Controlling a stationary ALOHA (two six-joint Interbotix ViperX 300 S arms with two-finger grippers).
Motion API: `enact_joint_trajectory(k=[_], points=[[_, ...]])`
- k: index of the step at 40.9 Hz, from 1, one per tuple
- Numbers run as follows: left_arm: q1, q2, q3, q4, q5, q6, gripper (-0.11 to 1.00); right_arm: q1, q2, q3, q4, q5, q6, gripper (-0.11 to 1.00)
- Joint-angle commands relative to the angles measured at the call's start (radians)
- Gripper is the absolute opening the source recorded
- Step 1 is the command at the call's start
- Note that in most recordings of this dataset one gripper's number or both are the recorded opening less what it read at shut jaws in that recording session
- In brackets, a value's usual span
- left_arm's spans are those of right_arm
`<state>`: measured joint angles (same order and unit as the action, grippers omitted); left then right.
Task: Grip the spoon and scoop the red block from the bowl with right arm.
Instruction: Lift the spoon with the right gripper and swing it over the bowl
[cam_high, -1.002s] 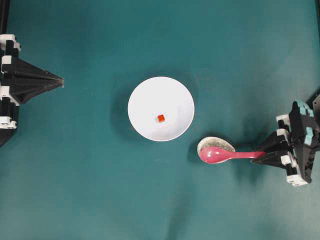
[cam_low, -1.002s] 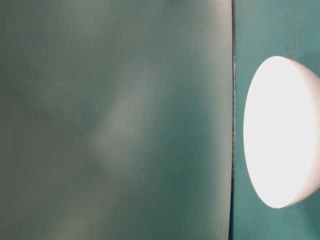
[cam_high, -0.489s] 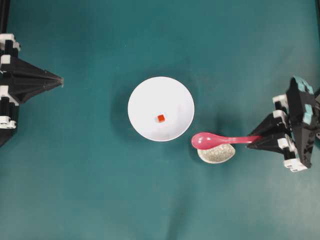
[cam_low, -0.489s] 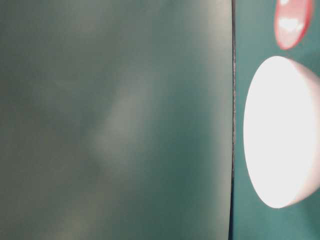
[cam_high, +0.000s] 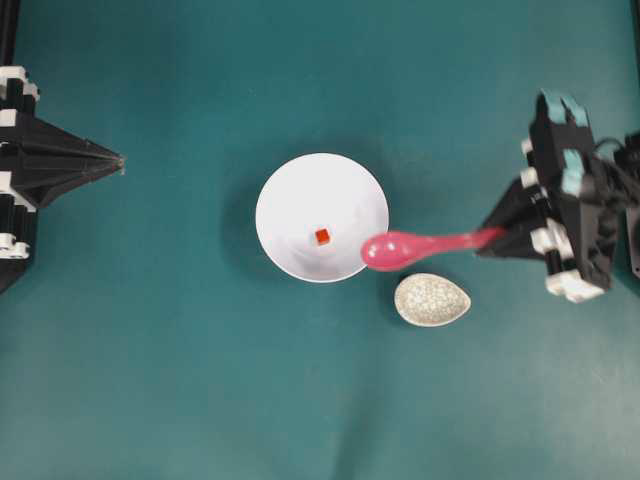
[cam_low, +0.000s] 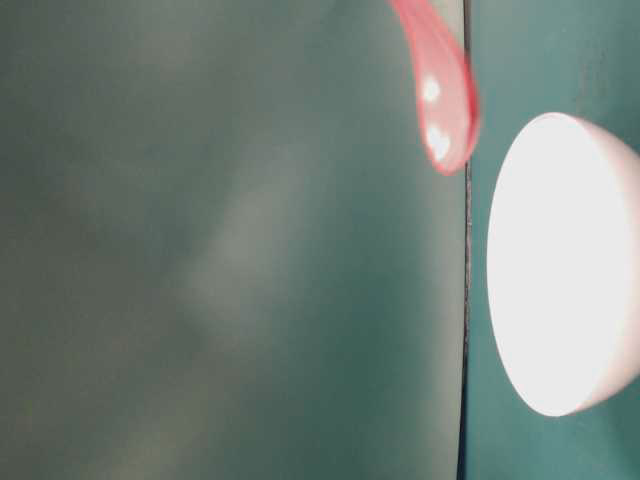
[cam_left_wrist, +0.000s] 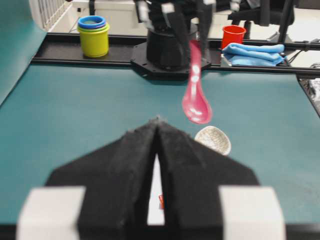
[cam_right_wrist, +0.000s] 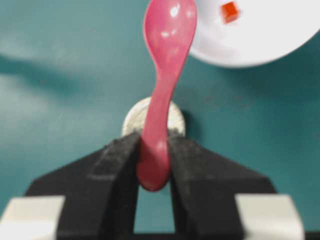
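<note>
Pink spoon (cam_right_wrist: 162, 85) sat clamped by its handle in our right gripper (cam_right_wrist: 154, 150), scoop over the bowl (cam_high: 300, 190) rim; beyond lay the block (cam_high: 322, 237). Left gripper (cam_left_wrist: 157, 150) idled closed. We feared the glossy handle twisting mid-scoop.

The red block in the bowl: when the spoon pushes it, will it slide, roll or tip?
The red block is a tiny cube, so probably very light. Flat faces suggest it skids or tumbles rather than rolls. The bowl looks smooth, so it may slip ahead of the glossy spoon.
</note>
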<state>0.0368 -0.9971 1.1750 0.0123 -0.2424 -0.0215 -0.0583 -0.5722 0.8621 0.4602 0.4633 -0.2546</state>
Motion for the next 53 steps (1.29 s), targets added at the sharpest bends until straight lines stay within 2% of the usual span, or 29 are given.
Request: enact_joint_trajectory(k=[1, 10, 15, 38, 44, 53], points=[[-0.008, 0.003, -0.026, 0.003, -0.009, 0.003, 0.00, -0.032, 0.018, -0.091, -0.025, 0.072, 0.000, 0.22], [-0.012, 0.003, -0.029, 0.003, -0.009, 0.003, 0.00, -0.055, 0.091, -0.224, -0.064, 0.225, 0.005, 0.22], [-0.023, 0.003, -0.031, 0.002, -0.008, 0.003, 0.00, -0.069, 0.143, -0.296, -0.077, 0.308, 0.031, 0.22], [-0.031, 0.003, -0.032, 0.003, -0.008, 0.003, 0.00, -0.091, 0.370, -0.511, -0.127, 0.457, 0.156, 0.22], [-0.031, 0.003, -0.032, 0.003, -0.008, 0.003, 0.00, -0.089, 0.417, -0.566, -0.155, 0.532, 0.212, 0.22], [-0.031, 0.003, -0.032, 0.003, -0.005, 0.003, 0.00, -0.089, 0.474, -0.624, -0.222, 0.595, 0.268, 0.20]])
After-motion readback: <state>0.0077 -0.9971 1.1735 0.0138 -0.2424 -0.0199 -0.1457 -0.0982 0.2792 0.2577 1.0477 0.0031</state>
